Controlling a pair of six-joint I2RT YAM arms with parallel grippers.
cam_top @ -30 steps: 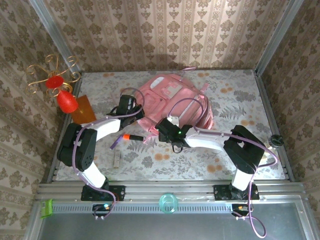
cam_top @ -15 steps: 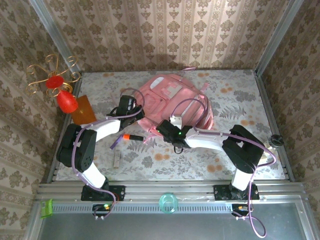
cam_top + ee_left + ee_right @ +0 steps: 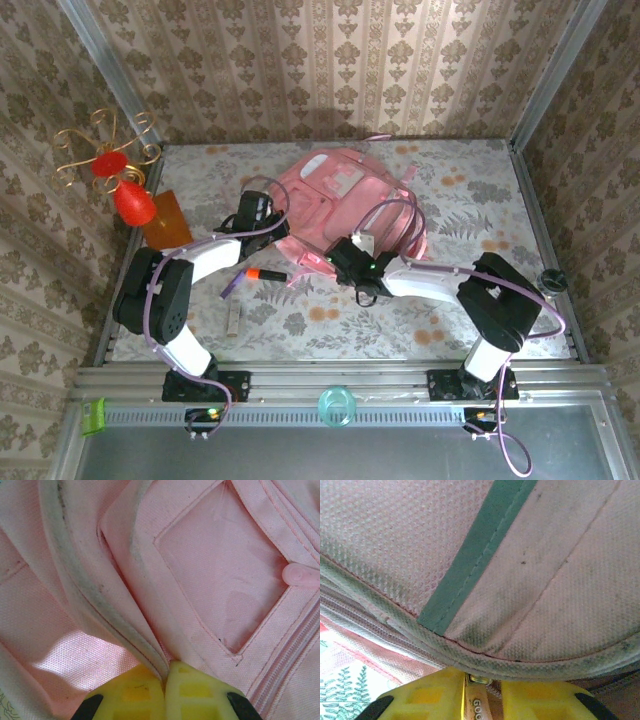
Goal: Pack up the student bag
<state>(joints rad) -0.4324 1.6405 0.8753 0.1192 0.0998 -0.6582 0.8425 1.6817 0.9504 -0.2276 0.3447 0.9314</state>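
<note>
Left gripper (image 3: 165, 677), jaws pinched on a seam of the student bag (image 3: 340, 185), right arm (image 3: 430, 280) extended leftward, right gripper (image 3: 482, 692), jaws narrowly parted about a zip pull (image 3: 476, 704).

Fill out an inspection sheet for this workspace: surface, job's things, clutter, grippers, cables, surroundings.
Surface: table with a floral cover.
Job's things: pink student bag lying at far centre.
Clutter: orange-capped marker and grey bar near the bag; red ornament and orange card at far left; teal ring on the metal rail.
Grippers: left gripper shut on a bag seam; right gripper around a zipper pull, grip uncertain.
Cables: purple cables along both arms, one looping over the bag.
Surroundings: wallpapered walls on three sides.
</note>
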